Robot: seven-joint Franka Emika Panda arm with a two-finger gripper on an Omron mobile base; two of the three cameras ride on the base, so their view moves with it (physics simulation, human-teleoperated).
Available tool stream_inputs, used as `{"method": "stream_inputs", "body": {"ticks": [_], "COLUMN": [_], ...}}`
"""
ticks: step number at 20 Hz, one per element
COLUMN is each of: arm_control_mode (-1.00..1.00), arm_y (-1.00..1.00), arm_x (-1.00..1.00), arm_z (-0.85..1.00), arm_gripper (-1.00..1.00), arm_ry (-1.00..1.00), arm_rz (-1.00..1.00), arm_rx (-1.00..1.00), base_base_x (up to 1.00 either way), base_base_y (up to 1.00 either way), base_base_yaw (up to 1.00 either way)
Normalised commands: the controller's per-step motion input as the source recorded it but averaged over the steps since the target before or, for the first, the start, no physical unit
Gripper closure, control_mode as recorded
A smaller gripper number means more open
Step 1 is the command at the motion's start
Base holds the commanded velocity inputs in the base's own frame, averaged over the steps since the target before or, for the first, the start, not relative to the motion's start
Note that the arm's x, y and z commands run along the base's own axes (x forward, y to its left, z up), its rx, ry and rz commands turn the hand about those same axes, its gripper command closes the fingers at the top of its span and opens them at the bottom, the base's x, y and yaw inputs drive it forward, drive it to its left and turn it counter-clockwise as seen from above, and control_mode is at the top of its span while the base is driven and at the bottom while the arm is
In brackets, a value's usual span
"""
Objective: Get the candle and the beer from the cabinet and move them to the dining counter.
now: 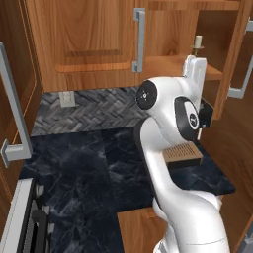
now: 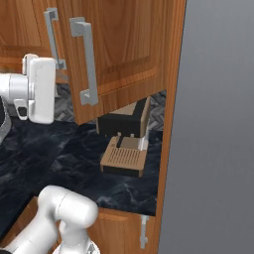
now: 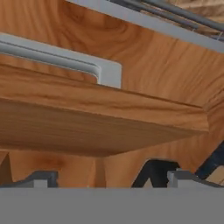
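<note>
Standing wide apart with nothing between them, the two small dark fingers (image 3: 43, 178) rise at the bottom of the hand view, facing the edge and inner face of the open cabinet door and a silver bar handle (image 3: 57, 59) of the warm brown wood wall cabinet (image 1: 89, 44).

Left base view: the short cream-white pillar candle on its olive-brass holder (image 1: 197, 43) stands upright on the cabinet's inner shelf, behind the open right door, just above the white hand of the arm (image 1: 173, 123). Below lies the black marble-look tabletop with white veining (image 1: 84, 168), backed by grey herringbone tile (image 1: 94, 108).

Right base view: a dark box-shaped coffee machine with a slotted tan drip tray (image 2: 124, 159) rests on the tabletop, under the open cabinet door (image 2: 119, 54); the candle is hidden here.
</note>
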Motion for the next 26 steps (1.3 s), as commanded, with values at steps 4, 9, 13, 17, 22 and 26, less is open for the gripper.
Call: {"method": "stream_inputs", "body": {"ticks": [4, 9, 13, 17, 22, 26], "arm_control_mode": [-1.0, -1.0, -1.0, -1.0, -1.0, -1.0], "arm_y": [-0.32, -0.2, -0.17, -0.32, -0.59, -0.47], "arm_x": [0.0, -0.07, -0.18, -0.09, 0.06, 0.17], "arm_z": [-0.04, -0.02, -0.01, -0.05, -0.24, -0.23], "arm_gripper": [-1.0, -1.0, -1.0, -1.0, -1.0, -1.0], "arm_ry": [-0.1, -0.18, -0.23, -0.22, -0.25, -0.35], "arm_rz": [-0.52, -0.48, -0.42, -0.36, -0.26, -0.11], "arm_rx": [0.13, 0.17, 0.19, 0.18, 0.18, 0.15], "base_base_x": [0.0, 0.0, 0.0, 0.0, 0.0, 0.0], "base_base_y": [0.0, 0.0, 0.0, 0.0, 0.0, 0.0], "base_base_yaw": [0.0, 0.0, 0.0, 0.0, 0.0, 0.0]}}
